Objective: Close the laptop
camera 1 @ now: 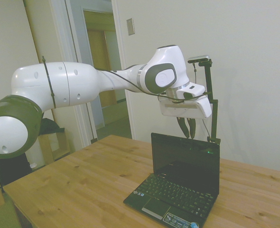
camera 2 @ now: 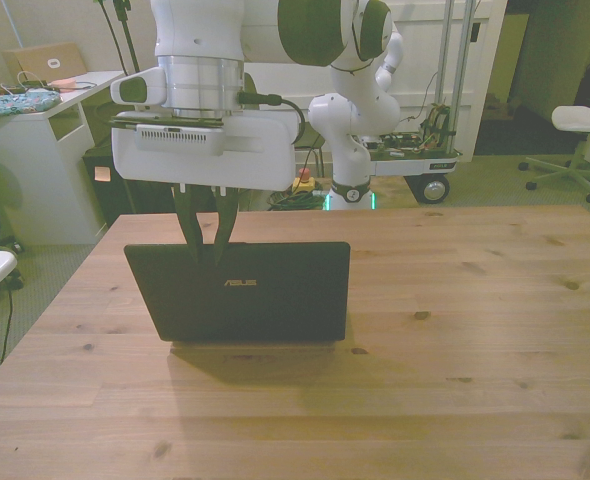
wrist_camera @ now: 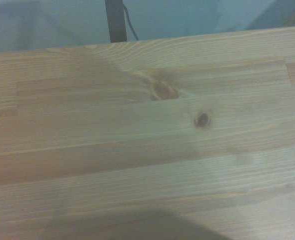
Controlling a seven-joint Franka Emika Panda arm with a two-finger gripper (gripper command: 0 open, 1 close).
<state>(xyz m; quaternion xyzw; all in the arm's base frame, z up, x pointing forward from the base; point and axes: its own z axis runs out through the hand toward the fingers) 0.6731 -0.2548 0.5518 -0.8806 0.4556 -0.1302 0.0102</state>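
On the glossy black lid of the small black laptop point(camera 2: 240, 290), seen from the front view, a silver "ASUS" logo sits in the middle. The machine stands open on the pale wooden plank table point(camera 2: 455, 330), its lid about upright, towards the front view's left of the tabletop.

The white arm's two-finger gripper point(camera 2: 206, 245) hangs just to the logo side of the lid's top edge, near its corner on the front view's left. Its dark fingers point(camera 2: 188, 225) point down, drawn in to a narrow gap with nothing between them; their tips reach the level of the lid's upper edge. Whether they touch it cannot be told.

Only the side view shows the dark screen, the black keyboard and colourful stickers on the palm rest, their writing too small to read; there the gripper point(camera 1: 187, 129) hangs just above the laptop point(camera 1: 180, 185). The wrist view shows mostly blurred, knotted table point(wrist_camera: 147, 150) boards.
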